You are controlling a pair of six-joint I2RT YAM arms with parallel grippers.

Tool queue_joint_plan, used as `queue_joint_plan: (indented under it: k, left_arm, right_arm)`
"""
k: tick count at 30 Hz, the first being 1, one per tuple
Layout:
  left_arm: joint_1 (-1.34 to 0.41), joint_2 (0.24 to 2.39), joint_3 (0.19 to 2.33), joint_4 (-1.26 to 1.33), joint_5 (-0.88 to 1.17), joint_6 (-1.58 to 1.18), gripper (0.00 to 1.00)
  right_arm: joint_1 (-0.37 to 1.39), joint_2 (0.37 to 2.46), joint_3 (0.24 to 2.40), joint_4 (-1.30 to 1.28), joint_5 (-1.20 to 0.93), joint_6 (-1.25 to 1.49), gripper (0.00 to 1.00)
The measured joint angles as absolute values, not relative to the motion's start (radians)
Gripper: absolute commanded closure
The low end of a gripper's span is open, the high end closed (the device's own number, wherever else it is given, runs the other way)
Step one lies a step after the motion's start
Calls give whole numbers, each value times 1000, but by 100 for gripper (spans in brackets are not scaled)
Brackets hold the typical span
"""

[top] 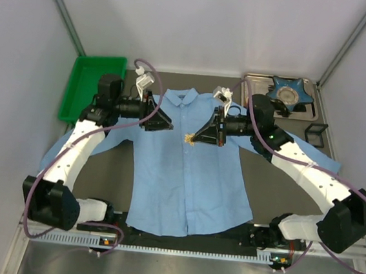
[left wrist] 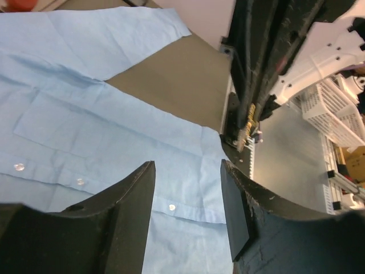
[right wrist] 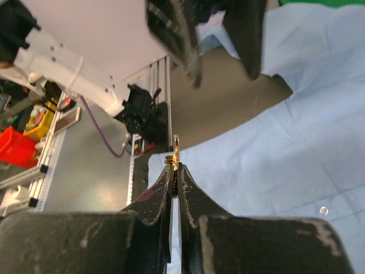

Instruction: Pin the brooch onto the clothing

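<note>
The clothing [top: 184, 189], a light blue button-up shirt, lies flat on the dark table with its collar at the far side. My right gripper [top: 194, 139] hovers over the shirt's chest by the button line. In the right wrist view it [right wrist: 175, 166] is shut on the brooch [right wrist: 176, 151], a tiny gold ornament that sticks up edge-on from the fingertips. The brooch [top: 189, 138] shows as a gold speck from above. My left gripper [top: 169, 126] is just left of it. Its jaws [left wrist: 188, 165] stand open and empty above the shirt [left wrist: 85, 114], and the brooch [left wrist: 250, 119] is ahead to their right.
A green bin [top: 92, 86] stands at the far left. At the far right, a metal tray [top: 256, 86] holds a blue star-shaped dish [top: 286, 92]. A small black frame [top: 315, 133] lies beside the right sleeve. Both sleeves spread out under the arms.
</note>
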State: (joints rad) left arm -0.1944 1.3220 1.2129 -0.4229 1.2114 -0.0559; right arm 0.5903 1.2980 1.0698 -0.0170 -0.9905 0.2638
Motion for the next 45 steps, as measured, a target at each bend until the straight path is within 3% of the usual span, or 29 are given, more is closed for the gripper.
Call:
queue_joint_plan:
  k: [7,16,23,27,30,33,34,35,37,45]
  left_arm:
    - [-208,1165,996,56,1223,-411,46]
    - [-275,1166,987,225,1204,-525,53]
    - [-317,1214,986,276,1186,-562,75]
    - [-327,1229,986,296,1190,-581,98]
    - [-330,1237,986,309,1201,-596,100]
    - [-329,1250,986,330,1209,-617,100]
    - [-329,1256,986,339,1203,-623,100]
    - [-329,1266,986,344,1194,-627,100]
    - [-318,1287,986,344,1185,-630,100]
    - [-101,1406,971,335,1154,-630,100]
  right_arm:
    - [590,1298,1065,179,-937,478,100]
    - [588,1314,1060,304,-925,607,100]
    - [591,1318,1060,324,-925,624,100]
    - [586,1326,1057,322,-912,624,100]
    - [584,1329,1055,322,-912,620,100]
    - [582,1329,1055,312,-908,603,62]
    - [581,1331,1056,299,-905,591,45]
    - [582,1334,1060,281,-902,574,40]
    - [578,1352,1084,225,-889,530,31]
    - [540,1578,1354,-57,-789,260,30]
